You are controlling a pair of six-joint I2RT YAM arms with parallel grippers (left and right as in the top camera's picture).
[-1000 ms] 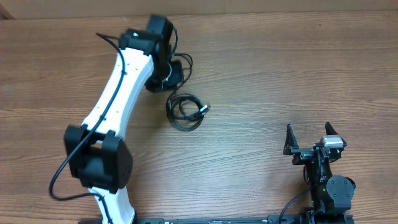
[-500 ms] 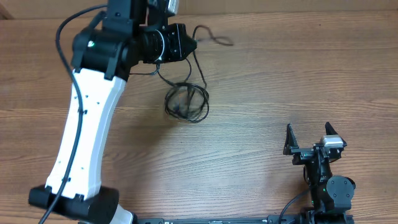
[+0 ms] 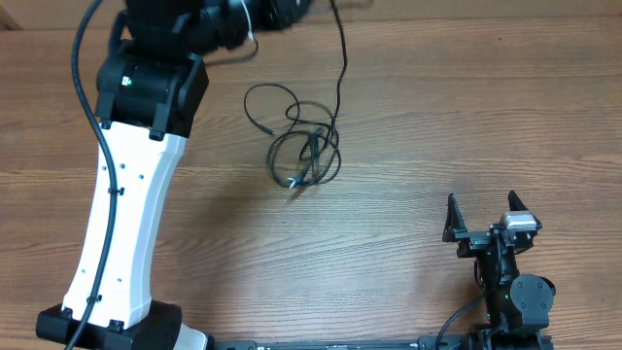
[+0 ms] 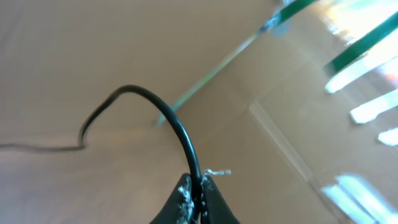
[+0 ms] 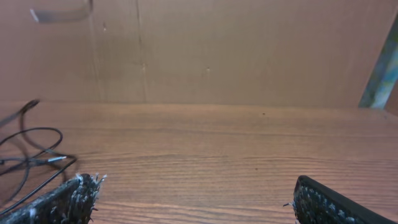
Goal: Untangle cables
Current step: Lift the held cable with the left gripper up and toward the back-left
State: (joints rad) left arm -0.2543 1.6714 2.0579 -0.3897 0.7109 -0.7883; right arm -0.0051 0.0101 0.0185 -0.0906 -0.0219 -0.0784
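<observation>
The cables (image 3: 301, 151) are thin black cords in a loose tangle of loops on the wooden table, with one strand (image 3: 341, 58) running up to the top edge. My left gripper (image 4: 198, 193) is raised at the top of the overhead view (image 3: 292, 8) and is shut on that cable strand (image 4: 177, 127), which arcs away from the fingertips. My right gripper (image 3: 483, 216) is open and empty at the lower right, far from the tangle. In the right wrist view its fingers (image 5: 193, 199) are spread wide, with cable loops (image 5: 28, 155) at the far left.
The white left arm (image 3: 121, 194) slants across the left side of the table. A brown cardboard wall (image 5: 205, 50) stands behind the table. The right arm's base (image 3: 515, 301) sits at the front edge.
My left gripper has lifted up and back with a cable strand in it. The small coil has been pulled open into wider loose loops and shifted slightly right. The right arm has not moved.
</observation>
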